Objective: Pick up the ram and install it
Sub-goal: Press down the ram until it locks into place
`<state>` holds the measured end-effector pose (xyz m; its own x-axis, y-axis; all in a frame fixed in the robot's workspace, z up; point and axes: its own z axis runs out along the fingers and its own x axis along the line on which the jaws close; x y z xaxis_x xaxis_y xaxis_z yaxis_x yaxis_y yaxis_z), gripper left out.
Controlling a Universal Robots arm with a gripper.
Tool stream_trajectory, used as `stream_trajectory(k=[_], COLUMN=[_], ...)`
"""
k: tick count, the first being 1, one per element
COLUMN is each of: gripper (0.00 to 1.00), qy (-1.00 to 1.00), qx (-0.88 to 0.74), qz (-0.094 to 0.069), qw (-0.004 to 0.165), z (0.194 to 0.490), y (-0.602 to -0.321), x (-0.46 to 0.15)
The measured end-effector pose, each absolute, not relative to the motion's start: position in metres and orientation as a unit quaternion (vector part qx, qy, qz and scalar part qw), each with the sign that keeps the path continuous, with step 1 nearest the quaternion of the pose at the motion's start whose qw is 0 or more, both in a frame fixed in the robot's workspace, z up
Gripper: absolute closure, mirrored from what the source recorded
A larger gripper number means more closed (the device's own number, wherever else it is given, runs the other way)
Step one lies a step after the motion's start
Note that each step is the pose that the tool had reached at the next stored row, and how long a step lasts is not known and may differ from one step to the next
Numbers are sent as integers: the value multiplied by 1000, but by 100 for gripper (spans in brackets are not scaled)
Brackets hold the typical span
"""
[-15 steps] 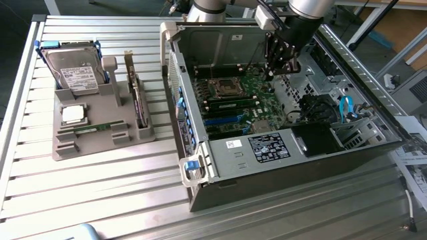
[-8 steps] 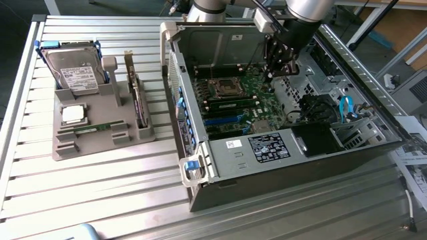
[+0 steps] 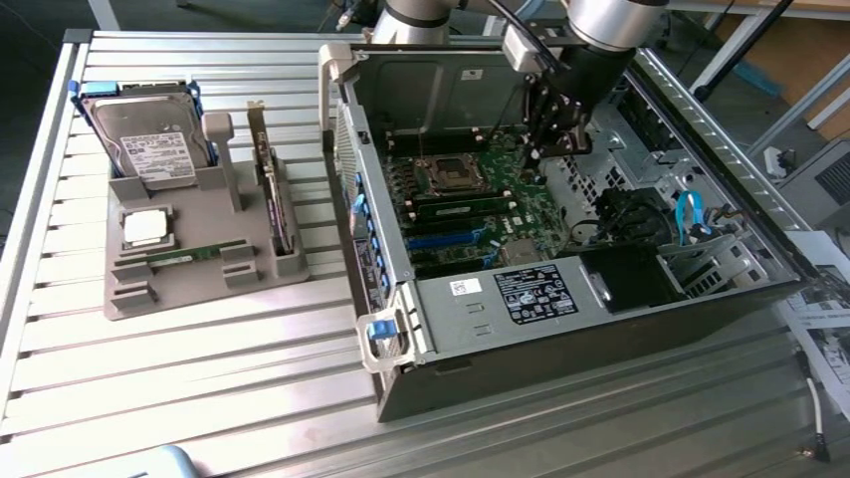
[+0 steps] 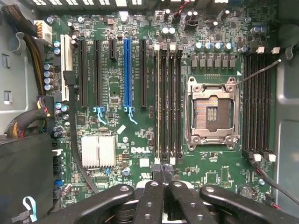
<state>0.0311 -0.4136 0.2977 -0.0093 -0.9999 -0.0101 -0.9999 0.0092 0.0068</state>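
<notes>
One ram (image 3: 178, 257) lies flat in the gray tray (image 3: 199, 289) on the bench (image 3: 199, 398) at the exterior view's left. Its long axis runs across that view, just in front of the silver processor (image 3: 143, 227). A second green stick (image 3: 459, 206) sits in a motherboard slot inside the open computer case (image 3: 398, 339), beside the empty socket (image 4: 212, 112). The arm (image 3: 604, 40) reaches down into the case from above. Its fingers (image 4: 154, 196) are closed together over the motherboard (image 4: 117, 88), with nothing seen between them.

Slim green ram (image 3: 183, 256), flat in grey tray (image 3: 199, 291)
</notes>
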Motion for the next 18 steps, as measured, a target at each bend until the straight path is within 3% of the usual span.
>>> stream_trajectory(k=[18], gripper=[89], qy=[710], qx=[-704], qz=[6], qw=[1], z=[275], y=[-414], x=[31])
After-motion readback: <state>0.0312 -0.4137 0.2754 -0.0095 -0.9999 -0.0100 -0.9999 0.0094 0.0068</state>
